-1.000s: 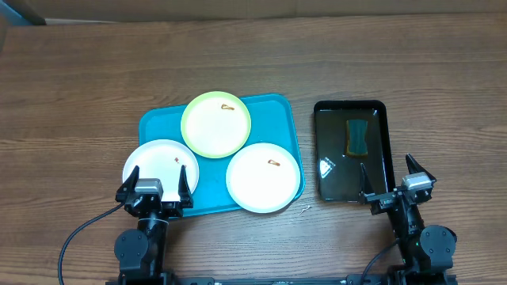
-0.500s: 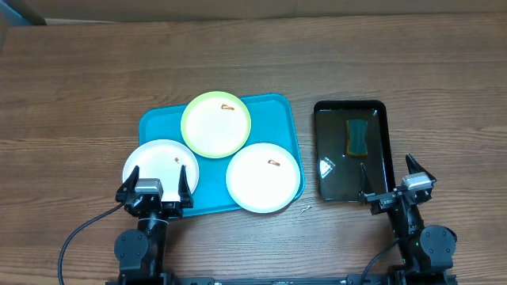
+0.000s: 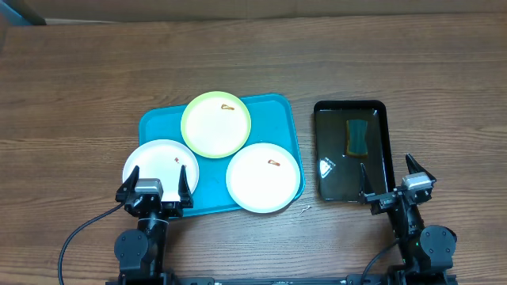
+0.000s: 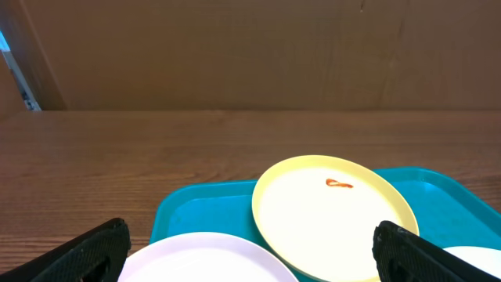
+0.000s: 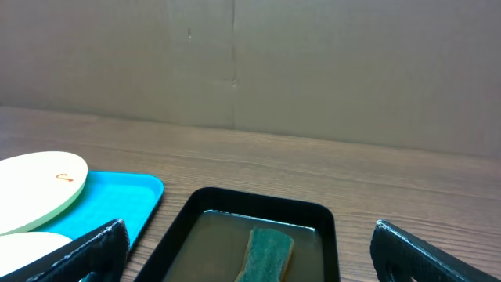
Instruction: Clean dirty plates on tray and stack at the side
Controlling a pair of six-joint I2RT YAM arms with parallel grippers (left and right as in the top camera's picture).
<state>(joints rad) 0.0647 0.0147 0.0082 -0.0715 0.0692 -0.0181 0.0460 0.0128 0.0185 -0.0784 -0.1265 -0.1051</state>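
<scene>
Plates fill the turquoise tray at the middle of the wooden tabletop. The yellow-green plate sits at the far side. The left white plate overhangs the near left corner, and the right white plate overhangs the near right rim. To the right, apart from it, the black tray holds a shallow pool of liquid and a green sponge. The yellow-green plate carries a brown-red smear near its far edge, the right white plate one near its middle, and the left white plate a tiny red speck. The left tool and right tool both stand spread wide, holding nothing, at the near edge.
</scene>
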